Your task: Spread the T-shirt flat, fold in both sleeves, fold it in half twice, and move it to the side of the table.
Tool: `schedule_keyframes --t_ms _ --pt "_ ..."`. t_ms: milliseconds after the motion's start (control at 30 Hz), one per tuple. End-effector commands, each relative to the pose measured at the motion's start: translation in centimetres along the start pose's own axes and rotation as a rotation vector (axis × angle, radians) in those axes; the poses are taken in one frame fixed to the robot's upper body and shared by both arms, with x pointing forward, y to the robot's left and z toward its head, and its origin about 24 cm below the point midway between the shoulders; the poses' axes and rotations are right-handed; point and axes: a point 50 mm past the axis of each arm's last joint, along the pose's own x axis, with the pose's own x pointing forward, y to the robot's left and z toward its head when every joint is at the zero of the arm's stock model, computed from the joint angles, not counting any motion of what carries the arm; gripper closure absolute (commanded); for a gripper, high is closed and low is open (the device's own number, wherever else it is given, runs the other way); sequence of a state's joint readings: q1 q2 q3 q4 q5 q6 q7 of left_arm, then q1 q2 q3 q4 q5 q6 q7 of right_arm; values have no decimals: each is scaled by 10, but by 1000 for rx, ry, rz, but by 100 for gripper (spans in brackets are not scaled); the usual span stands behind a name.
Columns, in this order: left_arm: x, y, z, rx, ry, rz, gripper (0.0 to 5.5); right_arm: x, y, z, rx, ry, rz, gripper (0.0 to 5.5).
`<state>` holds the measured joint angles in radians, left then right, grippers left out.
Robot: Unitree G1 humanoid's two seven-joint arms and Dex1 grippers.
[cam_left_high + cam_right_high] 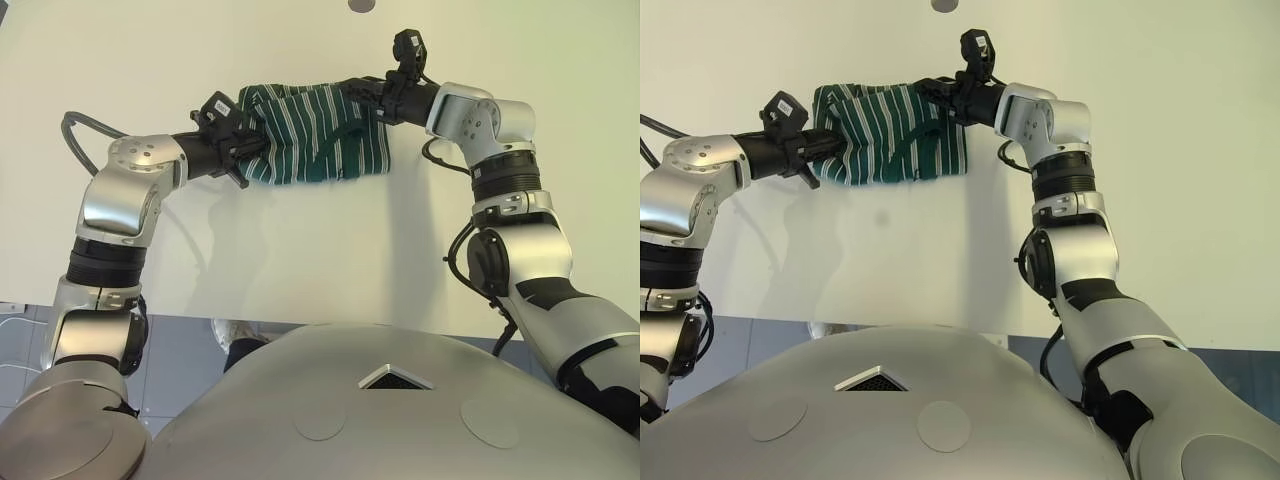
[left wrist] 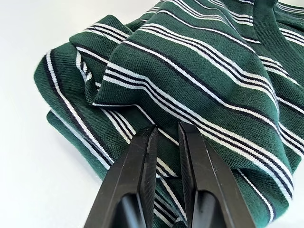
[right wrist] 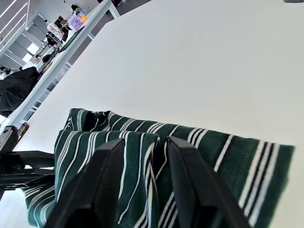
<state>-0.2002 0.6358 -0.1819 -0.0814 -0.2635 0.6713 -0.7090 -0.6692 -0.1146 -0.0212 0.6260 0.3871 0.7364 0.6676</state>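
Table [image 1: 300, 260] white, wide. T-shirt [image 1: 315, 140] on its far middle part: green with white and dark stripes, bunched into a thick, many-layered bundle, not flat, folds stacked at its left end. Left gripper [image 1: 245, 150] at the bundle's near left edge, arm coming in from the left; jaws nearly closed, pinching a fold of the striped cloth between the two black fingers [image 2: 142, 161]. Right gripper [image 1: 352, 88] farther back at the bundle's far right corner, arm bent in from the right; its fingers [image 3: 102, 180] stand a little apart with the top layer's edge gripped between them. Small grey round object [image 1: 362, 4] at the far edge.
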Motion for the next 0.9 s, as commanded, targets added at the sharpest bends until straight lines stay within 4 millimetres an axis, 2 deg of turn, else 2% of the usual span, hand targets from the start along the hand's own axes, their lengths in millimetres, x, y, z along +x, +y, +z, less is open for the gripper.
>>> schedule_keyframes --t_ms 33,167,233,300,400,533,633,733,833,900 --pt "0 -3 -4 4 14 -5 472 3 0 -3 -32 37 -16 398" --pt "-2 0 -4 5 19 6 472 6 2 -1 -26 4 -8 474" --pt "-2 3 -3 1 11 24 472 4 2 6 -8 -52 -6 522" --pt "-2 5 -5 -7 17 38 472 -5 0 17 3 -111 -15 548" --pt "-1 7 -7 -24 20 61 472 -20 -6 25 1 -148 -43 548" --pt "0 8 -14 -53 50 75 472 -33 -19 17 -29 -84 -127 548" --pt "3 7 -20 -70 75 80 472 -32 -29 8 -37 -30 -196 548" --pt "5 4 -17 -56 48 67 472 -21 -30 2 -121 -18 -233 548" --pt "6 4 -9 -52 2 69 472 -19 -25 21 -254 -155 -265 475" --pt "5 6 -3 -62 -53 91 472 -27 -17 45 -387 -300 -257 469"
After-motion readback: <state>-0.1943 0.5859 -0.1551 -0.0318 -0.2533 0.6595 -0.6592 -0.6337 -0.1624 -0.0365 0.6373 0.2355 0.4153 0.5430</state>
